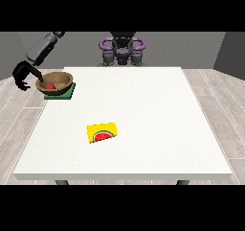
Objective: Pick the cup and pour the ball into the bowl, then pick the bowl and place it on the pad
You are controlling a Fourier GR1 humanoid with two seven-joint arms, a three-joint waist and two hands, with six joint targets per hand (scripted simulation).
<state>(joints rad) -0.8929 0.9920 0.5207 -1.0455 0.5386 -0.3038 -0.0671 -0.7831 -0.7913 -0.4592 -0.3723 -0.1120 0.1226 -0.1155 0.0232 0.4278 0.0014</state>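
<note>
Sitting on the flat dark-green square pad (59,92) at the table's far corner, view's left: round brown wooden bowl (54,80), small red ball (49,86) inside it. Bowl roughly centred on pad, pad edge showing along front and right side. Cup seen lying on the table. Task looks about done, judging from layout; only release/withdrawal left.

Key relation: black robot hand at the view's left (22,77) just beside bowl's left rim, off the table edge, bowl lying to the hand's right in view. Fingers curved downward, nothing seen between them; contact w/ rim not clear, looks apart or barely touching. Grey arm (42,47) coming down from upper left. Only this hand near the bowl; other hand not seen in view.

Next move likely pulling away leftward/up w/o clipping rim, else bowl could slide off pad.

Elsewhere: yellow cup w/ watermelon picture (102,132), on its side mid large white table (143,105), well apart from bowl, already emptied.
</note>
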